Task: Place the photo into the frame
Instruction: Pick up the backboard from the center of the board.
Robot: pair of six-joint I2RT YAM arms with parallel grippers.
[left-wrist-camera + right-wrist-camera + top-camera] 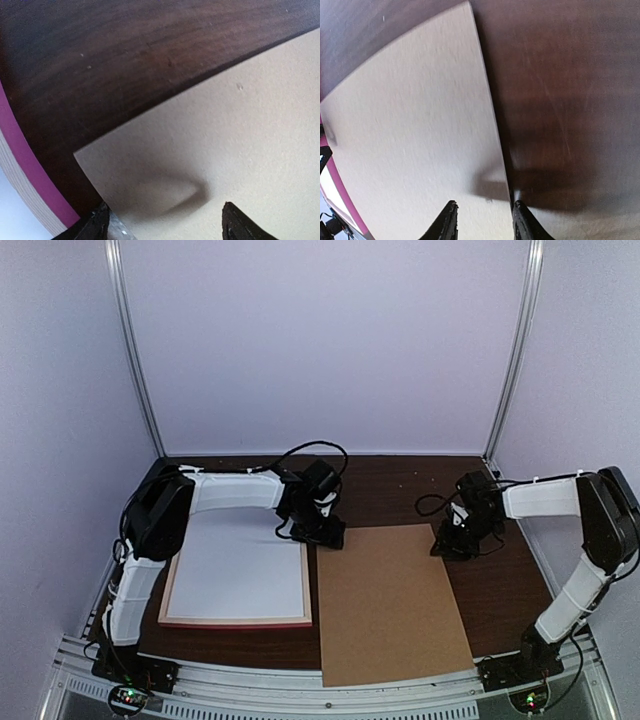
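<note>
Frame (235, 621) lies flat on the table (400, 485), left side, in front of the left arm. A white surface (240, 565) fills its opening; can't tell which sheet that is, no printed picture shows in any view. Brown board (390, 600) lies flat just right of the frame, its long left edge beside the frame's right side, its near end reaching the table's front rail.

Left hand (322, 532) is low over the board's far left corner, right by the frame's far right corner. In the left wrist view its fingers (95, 225) are spread wide apart with nothing gripped. The board corner sits below them, the pink edge of the frame runs down the left, and dark wood table shows beyond.

Right hand (455, 545) is low at the board's far right corner. In the right wrist view its fingers (447, 220) are partly apart, with nothing pinched. One tip is over the board and the other over bare table, with the board's right edge running between them. Can't tell if the tips touch the surface. A pink strip of frame is visible far left in that view.
</note>
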